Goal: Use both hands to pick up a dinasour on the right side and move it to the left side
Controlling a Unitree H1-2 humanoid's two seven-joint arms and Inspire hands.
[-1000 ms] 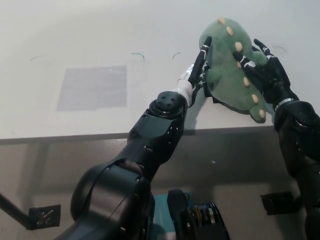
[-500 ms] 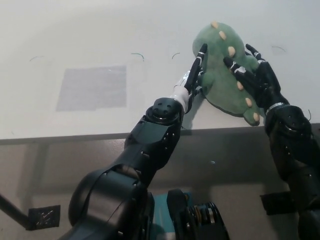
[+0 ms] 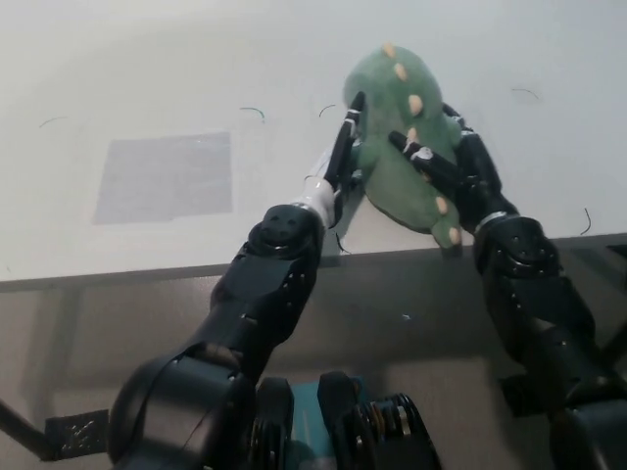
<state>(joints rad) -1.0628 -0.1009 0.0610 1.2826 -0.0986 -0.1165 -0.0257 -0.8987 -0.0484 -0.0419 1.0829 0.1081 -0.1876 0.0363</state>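
1. White laminate makes up the surface (image 3: pixel 147 78), which fills the upper part of the head view and ends in a front edge running across the middle; it carries everything the task needs.
2. Grey and square, a faint patch (image 3: pixel 165 177) lies on the left part of the surface, well apart from the toy; it looks like a likely drop spot, though that is my guess.
3. Green plush, the dinosaur (image 3: pixel 397 117) sits right of centre near the front edge, squeezed between both arms. Its long axis runs from upper left to lower right: the rounded bulk is at the far end, and the narrow end reaches down to the edge. A row of tan spikes follows that line. Whether it is lifted or resting, I cannot tell.
4. The right robot hand (image 3: pixel 446 162) wraps the toy's right flank, only its dark thumb over the spikes, grasping it. A soft, wide body likely needs this two-sided clamp.
5. The left robot hand (image 3: pixel 343 157) presses flat against the toy's left flank, fingers straight and pointing away from the robot, serving as the opposing wall of the hold.
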